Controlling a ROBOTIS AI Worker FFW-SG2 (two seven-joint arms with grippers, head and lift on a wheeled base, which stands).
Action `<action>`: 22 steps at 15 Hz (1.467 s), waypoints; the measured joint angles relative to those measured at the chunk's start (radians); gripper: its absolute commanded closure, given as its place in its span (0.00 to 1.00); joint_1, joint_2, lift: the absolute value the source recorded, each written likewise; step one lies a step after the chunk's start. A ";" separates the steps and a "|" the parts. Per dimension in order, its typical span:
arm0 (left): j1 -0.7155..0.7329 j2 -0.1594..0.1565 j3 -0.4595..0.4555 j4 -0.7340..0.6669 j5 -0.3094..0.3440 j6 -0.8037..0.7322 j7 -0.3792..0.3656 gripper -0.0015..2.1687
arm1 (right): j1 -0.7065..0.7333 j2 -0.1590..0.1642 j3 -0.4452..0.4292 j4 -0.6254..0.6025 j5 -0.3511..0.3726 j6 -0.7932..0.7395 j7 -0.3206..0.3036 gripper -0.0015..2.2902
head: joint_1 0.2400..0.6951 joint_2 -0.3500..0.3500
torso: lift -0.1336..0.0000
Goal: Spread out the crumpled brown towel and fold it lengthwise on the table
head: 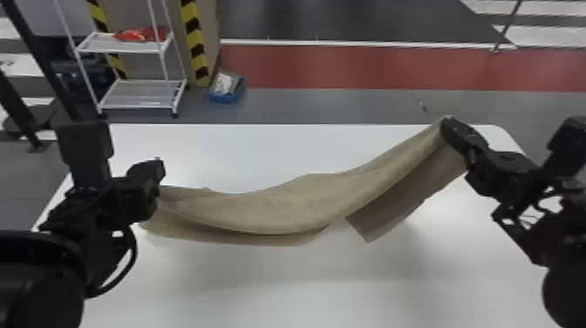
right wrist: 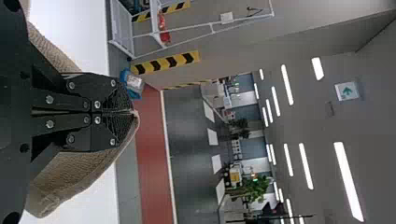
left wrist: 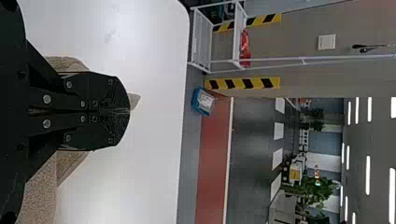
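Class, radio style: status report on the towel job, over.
Left end effector and right end effector shut on brown towel. Towel sags between them. White rack stands beyond table.

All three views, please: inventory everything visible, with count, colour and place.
towel: one, brown, stretched between the grippers over the table
table: one, white, beneath the towel
rack: one, white, beyond the table, left
red things: count unclear, rack's upper shelf
striped bands: two, yellow and black, by the rack
box: one, blue, floor, right of the rack
floor strip: one, red, beyond the table
foliage: green, count unclear, background
ceiling lights: several, white, overhead
sign: one, green and white, high up
arms: two, black, one each side
left gripper: one, black, towel's left end
right gripper: one, black, towel's raised right end
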 measured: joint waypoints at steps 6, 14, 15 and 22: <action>-0.033 -0.009 0.011 -0.046 0.073 -0.019 -0.002 0.63 | -0.115 -0.005 -0.065 0.051 -0.083 -0.037 0.009 0.89 | 0.78 0.42 | 0.07; -0.210 0.000 -0.024 0.157 0.083 -0.071 -0.007 0.63 | -0.462 -0.017 -0.051 0.527 -0.016 -0.347 0.103 0.89 | 0.57 0.39 | 0.07; -0.233 0.000 -0.037 0.188 0.079 -0.085 -0.009 0.63 | -0.524 -0.017 -0.042 0.609 -0.002 -0.431 0.126 0.89 | 0.53 0.38 | 0.07; -0.243 0.012 -0.094 0.174 0.066 -0.072 -0.012 0.63 | -0.092 -0.141 -0.073 0.349 -0.131 -0.416 0.171 0.89 | 0.74 0.30 | 0.07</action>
